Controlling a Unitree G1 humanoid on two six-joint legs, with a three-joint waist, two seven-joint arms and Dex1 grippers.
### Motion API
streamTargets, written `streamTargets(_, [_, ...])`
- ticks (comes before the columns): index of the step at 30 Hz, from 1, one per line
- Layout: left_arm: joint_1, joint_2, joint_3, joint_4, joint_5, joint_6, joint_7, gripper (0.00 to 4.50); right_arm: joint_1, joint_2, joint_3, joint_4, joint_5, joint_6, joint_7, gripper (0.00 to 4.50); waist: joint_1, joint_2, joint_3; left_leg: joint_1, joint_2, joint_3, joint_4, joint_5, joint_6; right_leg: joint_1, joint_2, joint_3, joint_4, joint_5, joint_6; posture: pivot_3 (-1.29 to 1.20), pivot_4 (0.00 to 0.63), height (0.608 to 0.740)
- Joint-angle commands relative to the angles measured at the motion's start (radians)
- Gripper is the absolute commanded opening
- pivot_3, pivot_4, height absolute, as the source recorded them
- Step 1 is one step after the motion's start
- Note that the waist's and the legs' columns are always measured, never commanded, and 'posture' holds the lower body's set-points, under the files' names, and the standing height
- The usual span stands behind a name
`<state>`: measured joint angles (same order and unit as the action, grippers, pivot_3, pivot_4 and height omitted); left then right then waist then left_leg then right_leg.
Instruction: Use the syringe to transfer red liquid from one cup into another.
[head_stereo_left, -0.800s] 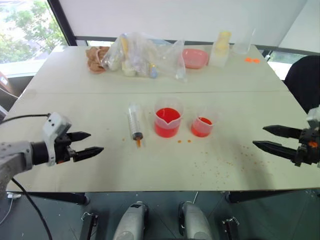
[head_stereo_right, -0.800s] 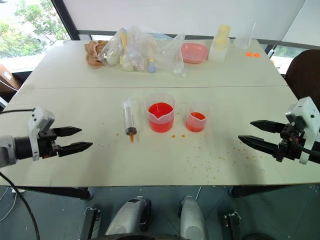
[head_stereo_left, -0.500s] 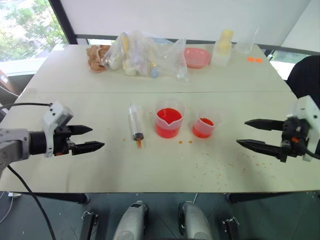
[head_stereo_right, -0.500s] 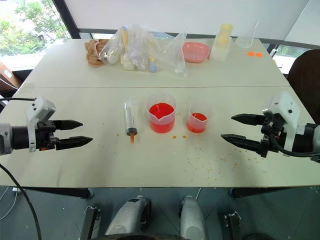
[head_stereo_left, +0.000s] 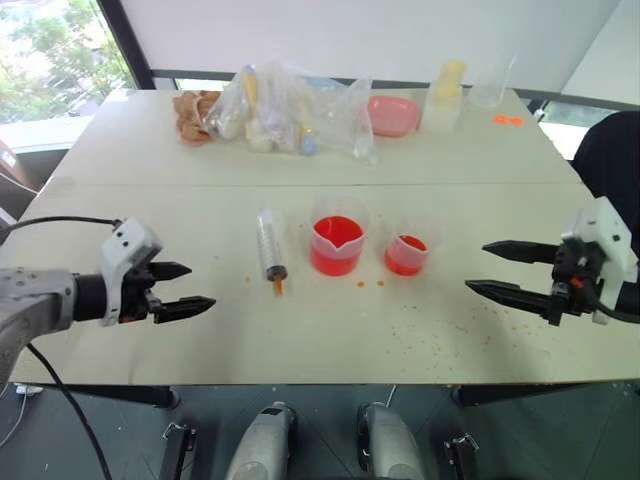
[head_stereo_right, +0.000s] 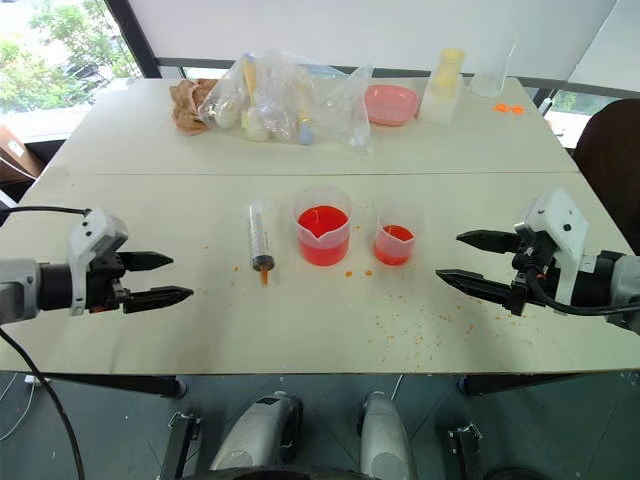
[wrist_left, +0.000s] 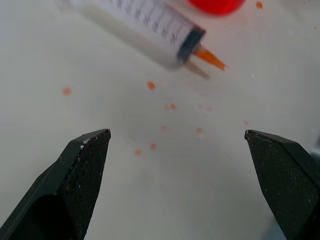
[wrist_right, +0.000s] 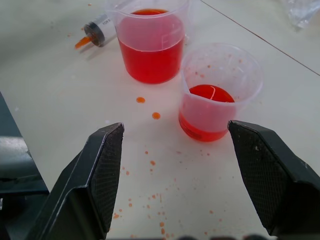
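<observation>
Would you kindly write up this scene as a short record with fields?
syringe: lying flat on the table, orange tip toward the robot, left of the beaker
beaker: upright, about half full of red liquid
small cup: upright, right of the beaker, shallow red liquid
left pincer: open, holding nothing, above the table left of the syringe
right pincer: open, holding nothing, right of the small cup
droplets: orange spots scattered on the table
</observation>
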<state>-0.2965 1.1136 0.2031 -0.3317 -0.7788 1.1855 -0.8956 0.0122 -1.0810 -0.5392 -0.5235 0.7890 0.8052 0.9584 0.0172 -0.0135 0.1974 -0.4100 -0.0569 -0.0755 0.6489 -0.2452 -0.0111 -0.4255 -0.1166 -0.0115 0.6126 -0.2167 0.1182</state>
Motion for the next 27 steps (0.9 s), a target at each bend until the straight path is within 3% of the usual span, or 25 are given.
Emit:
streamTargets(1, [-0.279, -0.040, -0.084, 0.121, -0.033, 0.262, 0.074, 4.46, -0.056, -0.005, 0.019, -0.006, 0.004, -0.033, 0.003, 3.48, -0.003, -0.001, 0.000, 0.000, 0.000, 0.000, 0.002, 0.000, 0.000, 0.001, 0.000, 0.000, 0.001, 0.000, 0.000, 0.00, 0.150, 0.740])
streamTargets(3, [-0.523, -0.138, -0.185, 0.318, 0.039, 0.391, 0.196, 4.46, -0.130, -0.007, 0.061, 0.000, 0.008, -0.058, 0.008, 3.48, -0.003, -0.002, 0.000, 0.002, -0.001, 0.000, 0.002, 0.000, 0.000, 0.003, 0.000, 0.000, 0.001, 0.002, 0.005, 0.00, 0.150, 0.740])
streamTargets(6, [-0.827, -0.255, -0.301, 0.700, 0.021, 0.429, 0.349, 4.46, -0.267, 0.030, 0.121, -0.006, 0.060, -0.068, -0.013, 3.48, -0.008, -0.004, 0.000, 0.003, -0.004, -0.001, 0.004, 0.001, 0.000, 0.004, 0.001, 0.000, 0.004, 0.005, 0.010, 0.00, 0.150, 0.740])
streamTargets(9, [-0.966, -0.297, -0.438, 0.849, -0.015, 0.429, 0.383, 4.46, -0.333, 0.067, 0.177, -0.042, 0.070, -0.079, -0.032, 3.48, -0.028, -0.005, 0.001, 0.002, -0.004, -0.001, 0.002, 0.001, 0.000, 0.001, 0.001, 0.001, 0.004, 0.005, 0.010, 0.00, 0.150, 0.740])
streamTargets(15, [-1.070, -0.463, -0.467, 1.073, 0.097, 0.429, 0.481, 4.46, -0.407, 0.132, 0.264, -0.087, 0.053, -0.117, -0.075, 3.48, -0.029, -0.005, 0.001, 0.000, -0.004, -0.001, -0.001, 0.001, 0.000, -0.003, -0.001, 0.003, 0.004, 0.004, 0.011, 0.00, 0.150, 0.740])
streamTargets(27, [-1.102, -0.752, -0.213, 1.405, 0.345, 0.187, 0.650, 4.46, -0.388, 0.099, 0.323, -0.202, 0.068, -0.099, -0.068, 3.48, -0.007, -0.006, 0.001, 0.000, -0.005, 0.000, 0.001, 0.001, -0.001, -0.002, -0.002, 0.003, 0.004, 0.004, 0.012, 0.00, 0.150, 0.740])
